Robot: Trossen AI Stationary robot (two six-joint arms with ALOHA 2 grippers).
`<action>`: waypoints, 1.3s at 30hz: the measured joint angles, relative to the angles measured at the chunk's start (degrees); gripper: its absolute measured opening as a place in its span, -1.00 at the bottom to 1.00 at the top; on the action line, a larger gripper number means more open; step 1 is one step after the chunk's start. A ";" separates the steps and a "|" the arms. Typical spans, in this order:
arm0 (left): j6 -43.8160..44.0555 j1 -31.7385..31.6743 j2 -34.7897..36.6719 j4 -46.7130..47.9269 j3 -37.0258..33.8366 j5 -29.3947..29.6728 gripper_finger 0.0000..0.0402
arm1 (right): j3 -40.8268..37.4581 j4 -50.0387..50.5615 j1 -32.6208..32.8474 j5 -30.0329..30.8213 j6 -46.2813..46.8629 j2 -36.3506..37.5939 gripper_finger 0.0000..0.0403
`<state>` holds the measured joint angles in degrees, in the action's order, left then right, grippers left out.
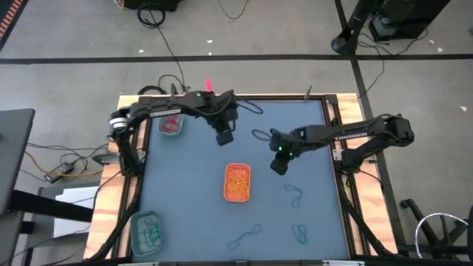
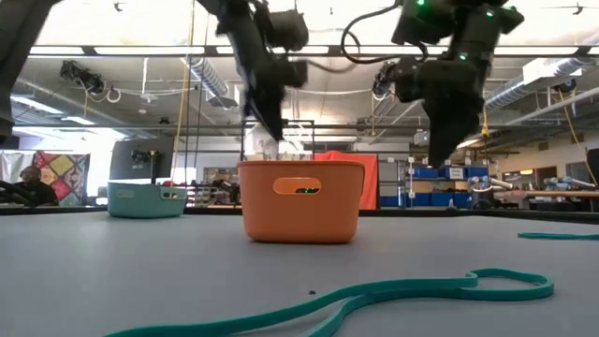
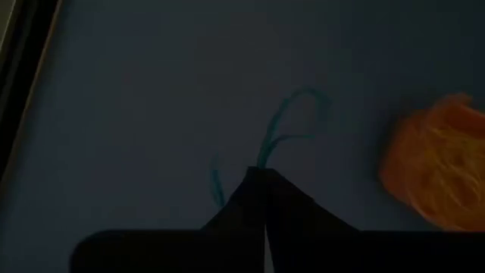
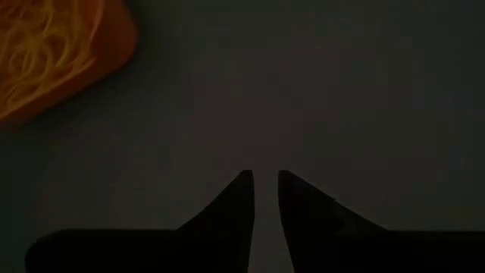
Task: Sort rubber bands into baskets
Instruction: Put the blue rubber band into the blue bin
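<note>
My left gripper hangs high over the far middle of the table, shut on a thin teal rubber band. My right gripper hovers right of the orange basket, a little open and empty. The orange basket holds orange-yellow bands. The bright green basket at the far left holds red-pink bands. The teal-green basket at the near left holds teal bands. Three teal bands lie flat on the table near the front right. My left gripper pinches one end of the teal band's loop between its two shut fingertips, which point down. The rest of the loop hangs below the fingers, slack and clear of the table.
The table has a dark blue mat with a black frame and wooden edges. Black cables lie at the far left corner. In the low view a teal band lies in the foreground before the orange basket.
</note>
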<state>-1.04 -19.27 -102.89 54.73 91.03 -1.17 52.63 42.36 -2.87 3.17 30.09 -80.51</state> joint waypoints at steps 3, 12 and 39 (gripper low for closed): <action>4.43 3.40 5.51 2.79 -1.70 3.52 -1.00 | -3.01 -3.67 2.75 -0.30 2.09 0.02 -0.63; 24.88 17.43 23.02 7.70 -10.22 9.54 -1.00 | -5.43 -7.32 6.39 -1.39 4.87 0.07 -0.63; 81.51 70.68 27.82 16.85 -19.32 -11.20 -1.00 | -5.43 -14.26 6.51 0.31 7.93 0.04 -0.63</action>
<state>80.47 51.41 -75.07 71.58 71.71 -12.37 47.20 28.10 3.64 3.49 38.02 -80.47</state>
